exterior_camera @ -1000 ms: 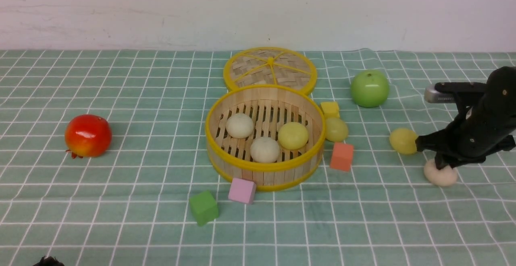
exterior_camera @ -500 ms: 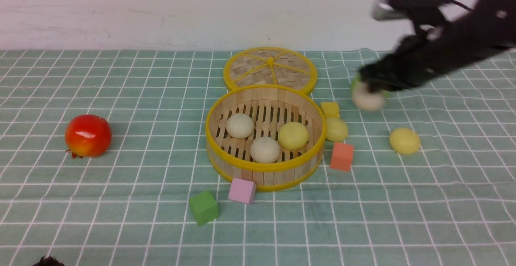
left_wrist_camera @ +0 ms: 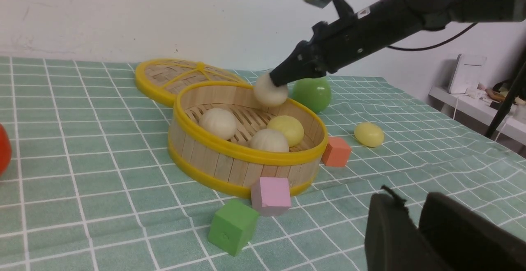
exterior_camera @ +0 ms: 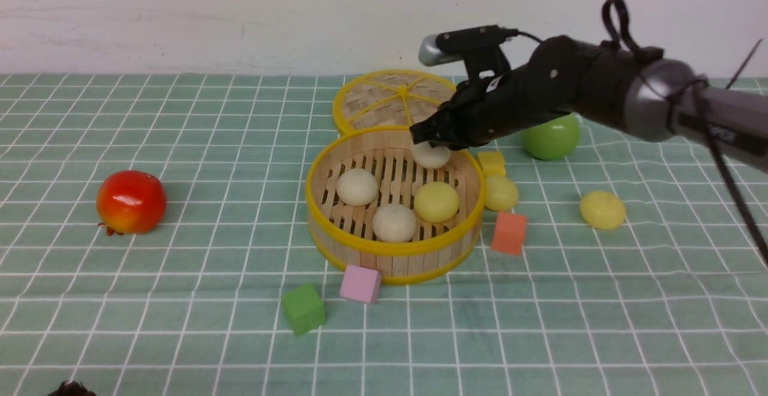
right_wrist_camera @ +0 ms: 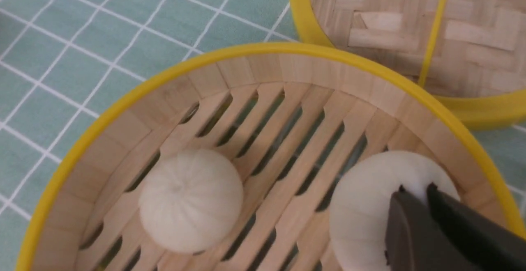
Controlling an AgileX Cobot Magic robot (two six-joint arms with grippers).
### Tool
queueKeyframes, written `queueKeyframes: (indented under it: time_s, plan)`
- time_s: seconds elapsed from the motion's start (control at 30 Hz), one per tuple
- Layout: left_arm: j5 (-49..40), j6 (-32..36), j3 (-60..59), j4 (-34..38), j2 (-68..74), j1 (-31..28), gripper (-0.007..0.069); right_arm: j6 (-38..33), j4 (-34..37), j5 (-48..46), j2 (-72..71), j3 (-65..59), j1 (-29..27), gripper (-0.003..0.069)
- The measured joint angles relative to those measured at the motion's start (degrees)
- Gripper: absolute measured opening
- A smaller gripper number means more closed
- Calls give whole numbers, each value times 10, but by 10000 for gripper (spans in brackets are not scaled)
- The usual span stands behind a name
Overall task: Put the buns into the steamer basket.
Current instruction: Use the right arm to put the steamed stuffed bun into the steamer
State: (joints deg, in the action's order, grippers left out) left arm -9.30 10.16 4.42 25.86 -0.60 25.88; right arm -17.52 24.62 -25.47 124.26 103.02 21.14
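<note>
Three buns point(exterior_camera: 357, 186) are already lying on the slatted floor of the basket point(exterior_camera: 393, 251): two white and one yellow. A fourth, a white bun point(exterior_camera: 431, 156), is clamped in the right hand point(exterior_camera: 427, 139) and held over the far right part of the basket, just inside the rim and about level with it. It appears to be clear of the slats.

The placing of this bun is judged to be the step in hand. For the next move, the bun would need to be lowered onto the free slats behind the yellow one, and the fingers then parted.

Two yellow buns are left on the bench point(exterior_camera: 180, 300). One point(exterior_camera: 501, 192) is just beside the basket's right wall and the other point(exterior_camera: 602, 209) is well apart to the right.

The left hand point(left_wrist_camera: 411, 205) is seen low at the near side. Its fingers are slightly apart.
</note>
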Motion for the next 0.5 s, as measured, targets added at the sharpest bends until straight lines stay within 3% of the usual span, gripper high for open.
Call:
queueKeyframes:
  time_s: [0.2, 0.37, 0.5]
  plan:
    - [0, 0, 0, 0, 0, 0, 116, 0, 0, 15, 25, 9, 1, 24]
    - [0, 0, 0, 0, 0, 0, 123, 0, 2, 29, 44, 9, 1, 92]
    - [0, 0, 0, 0, 0, 0, 127, 0, 4, 34, 48, 9, 1, 269]
